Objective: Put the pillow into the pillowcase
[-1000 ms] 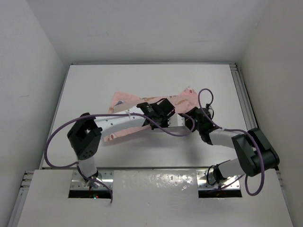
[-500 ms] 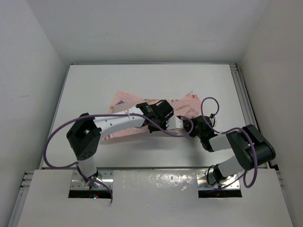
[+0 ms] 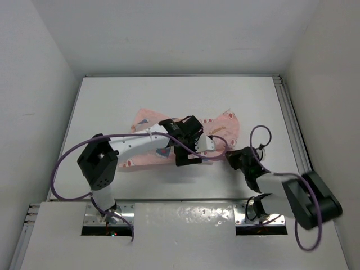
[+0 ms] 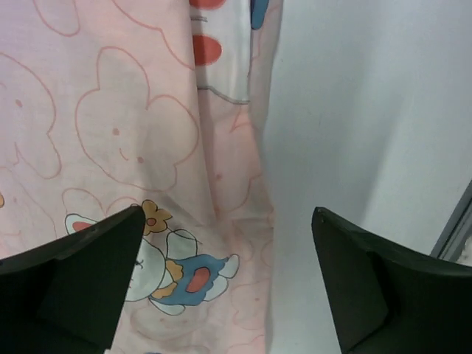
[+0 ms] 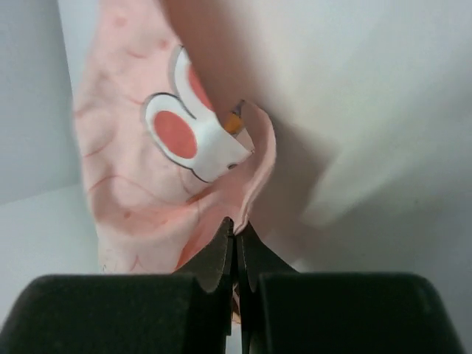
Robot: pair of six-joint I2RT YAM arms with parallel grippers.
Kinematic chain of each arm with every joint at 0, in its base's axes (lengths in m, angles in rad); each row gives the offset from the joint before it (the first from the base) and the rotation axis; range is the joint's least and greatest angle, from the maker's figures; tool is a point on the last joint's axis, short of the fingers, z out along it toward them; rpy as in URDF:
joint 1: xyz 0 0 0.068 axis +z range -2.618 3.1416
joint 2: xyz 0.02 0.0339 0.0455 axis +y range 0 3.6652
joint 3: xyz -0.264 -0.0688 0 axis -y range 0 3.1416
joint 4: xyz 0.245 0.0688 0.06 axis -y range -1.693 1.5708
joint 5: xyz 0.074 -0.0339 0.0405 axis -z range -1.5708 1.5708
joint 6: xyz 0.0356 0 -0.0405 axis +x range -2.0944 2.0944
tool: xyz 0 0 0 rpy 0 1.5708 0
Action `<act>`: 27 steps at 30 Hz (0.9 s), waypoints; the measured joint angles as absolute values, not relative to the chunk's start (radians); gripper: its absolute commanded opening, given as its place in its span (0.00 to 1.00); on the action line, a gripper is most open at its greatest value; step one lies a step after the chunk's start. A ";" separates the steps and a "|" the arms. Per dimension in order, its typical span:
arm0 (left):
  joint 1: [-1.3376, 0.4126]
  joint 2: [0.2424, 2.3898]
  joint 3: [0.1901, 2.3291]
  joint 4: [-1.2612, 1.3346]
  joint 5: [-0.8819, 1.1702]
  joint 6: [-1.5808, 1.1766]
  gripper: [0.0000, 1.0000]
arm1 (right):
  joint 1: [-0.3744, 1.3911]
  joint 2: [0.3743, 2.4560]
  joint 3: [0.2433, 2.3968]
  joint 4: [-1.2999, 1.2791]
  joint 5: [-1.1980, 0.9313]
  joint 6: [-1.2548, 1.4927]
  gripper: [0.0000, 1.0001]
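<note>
The pink pillowcase [image 3: 152, 121] with its cartoon rabbits lies crumpled across the middle of the table. No pillow shows in any view. My left gripper [image 3: 189, 152] hovers over the pillowcase's near edge. In the left wrist view its black fingers [image 4: 74, 280] stand wide apart above the printed fabric [image 4: 133, 147], holding nothing. My right gripper [image 3: 230, 156] sits at the pillowcase's right end. In the right wrist view it [image 5: 237, 232] is shut on a thin folded edge of the pillowcase [image 5: 147, 169].
A metal rail [image 3: 292, 124] runs along the table's right side, close to the right arm. White walls enclose the table on three sides. Purple cables [image 3: 67, 163] loop off both arms.
My left gripper has opened and let go of the fabric. My right gripper has closed on the pillowcase edge and drawn back toward the near right.
</note>
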State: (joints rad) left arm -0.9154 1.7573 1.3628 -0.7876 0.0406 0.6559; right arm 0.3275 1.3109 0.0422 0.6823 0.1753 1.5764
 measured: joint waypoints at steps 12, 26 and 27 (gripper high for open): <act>-0.294 1.761 1.507 -0.850 0.424 0.551 1.00 | 0.355 0.167 0.095 -0.430 0.286 1.370 0.00; -0.138 2.156 1.670 -0.674 0.267 0.384 1.00 | 0.355 0.371 0.144 -0.751 0.265 1.325 0.00; -0.135 2.164 1.675 -0.659 0.260 0.376 1.00 | 0.355 0.396 0.149 -0.751 0.263 1.314 0.00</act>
State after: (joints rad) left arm -0.1349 2.1639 1.6752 -0.6594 0.2604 0.3756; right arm 0.3553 0.3962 0.1486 -0.7506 0.2634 1.3140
